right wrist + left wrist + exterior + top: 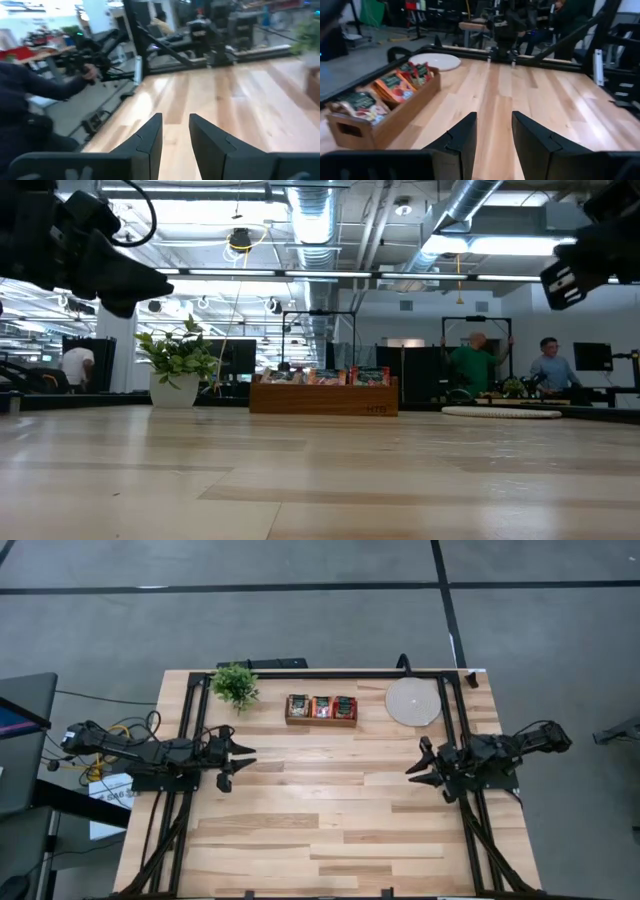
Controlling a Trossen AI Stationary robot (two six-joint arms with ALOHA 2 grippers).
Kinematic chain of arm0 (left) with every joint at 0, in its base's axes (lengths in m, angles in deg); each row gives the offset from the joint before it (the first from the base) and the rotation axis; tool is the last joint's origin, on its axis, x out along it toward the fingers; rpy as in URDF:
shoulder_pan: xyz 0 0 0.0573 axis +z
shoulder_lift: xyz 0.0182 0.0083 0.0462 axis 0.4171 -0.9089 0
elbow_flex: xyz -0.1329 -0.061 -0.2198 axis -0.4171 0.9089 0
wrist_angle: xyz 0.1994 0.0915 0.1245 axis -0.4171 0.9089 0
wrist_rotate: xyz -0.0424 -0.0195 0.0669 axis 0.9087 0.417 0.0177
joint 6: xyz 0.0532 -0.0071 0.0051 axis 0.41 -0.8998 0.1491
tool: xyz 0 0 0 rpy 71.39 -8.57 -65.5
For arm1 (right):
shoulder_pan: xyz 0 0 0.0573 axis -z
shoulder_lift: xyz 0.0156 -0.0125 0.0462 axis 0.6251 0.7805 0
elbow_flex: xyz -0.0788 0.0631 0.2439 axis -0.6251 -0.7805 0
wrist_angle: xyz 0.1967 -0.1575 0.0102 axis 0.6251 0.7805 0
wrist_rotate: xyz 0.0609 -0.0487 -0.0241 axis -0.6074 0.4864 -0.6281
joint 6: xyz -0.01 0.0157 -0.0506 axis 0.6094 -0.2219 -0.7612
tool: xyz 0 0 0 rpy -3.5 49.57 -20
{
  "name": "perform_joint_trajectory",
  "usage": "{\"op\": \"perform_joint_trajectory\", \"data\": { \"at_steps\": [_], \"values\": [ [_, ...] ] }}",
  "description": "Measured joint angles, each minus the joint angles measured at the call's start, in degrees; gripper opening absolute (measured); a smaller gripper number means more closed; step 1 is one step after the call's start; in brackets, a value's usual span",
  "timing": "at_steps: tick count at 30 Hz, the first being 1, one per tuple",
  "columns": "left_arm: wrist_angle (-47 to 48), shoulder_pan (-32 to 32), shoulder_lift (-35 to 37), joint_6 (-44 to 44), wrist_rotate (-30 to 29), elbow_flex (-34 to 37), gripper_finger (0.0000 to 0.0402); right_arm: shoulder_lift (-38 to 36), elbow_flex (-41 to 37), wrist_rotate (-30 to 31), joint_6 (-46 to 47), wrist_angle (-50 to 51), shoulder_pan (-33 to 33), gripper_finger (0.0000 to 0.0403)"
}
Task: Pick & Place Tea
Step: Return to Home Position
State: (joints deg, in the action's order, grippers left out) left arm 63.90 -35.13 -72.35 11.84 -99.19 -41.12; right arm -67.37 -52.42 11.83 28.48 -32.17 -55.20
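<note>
The tea sachets (321,707), red-orange and pale with dark tops, stand on edge in the three compartments of a brown wooden tray (320,721) at the table's far middle. The left wrist view shows these sachets (395,86) in the tray (400,120) close up. My left gripper (250,757) hovers open near the table's left edge, pointing level toward the right; nothing lies between its fingers (494,120). My right gripper (417,762) hovers open near the right edge, pointing level toward the left, with nothing between its fingers (175,120).
A small potted plant (235,685) stands at the far left and a round pale disc (412,702) lies at the far right, either side of the tray. Bare wood stretches between the grippers and toward the near edge. People stand in the room beyond (478,365).
</note>
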Motion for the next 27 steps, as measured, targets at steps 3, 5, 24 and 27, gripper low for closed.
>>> {"op": "perform_joint_trajectory", "data": {
  "at_steps": [3, 5, 24, 27],
  "values": [
    [0.81, 0.00, 0.00, 2.12, -0.86, -1.12, 0.0115, -0.02, -0.14, -4.17, 0.09, -1.64, 1.29, 0.0090],
    [0.54, 0.00, 0.04, 3.72, -0.93, -2.63, 0.0115, 0.00, -0.14, -7.46, -0.08, -2.79, 2.32, 0.0090],
    [20.38, -0.02, 15.93, 2.52, 6.06, -4.81, 0.0115, -0.02, -0.19, -10.53, -0.95, -4.86, 6.66, 0.0090],
    [19.85, -0.04, 15.37, 2.13, 6.55, -3.70, 0.0115, -0.02, -1.59, -10.54, -2.63, -6.64, 6.86, 0.0090]
  ]
}}
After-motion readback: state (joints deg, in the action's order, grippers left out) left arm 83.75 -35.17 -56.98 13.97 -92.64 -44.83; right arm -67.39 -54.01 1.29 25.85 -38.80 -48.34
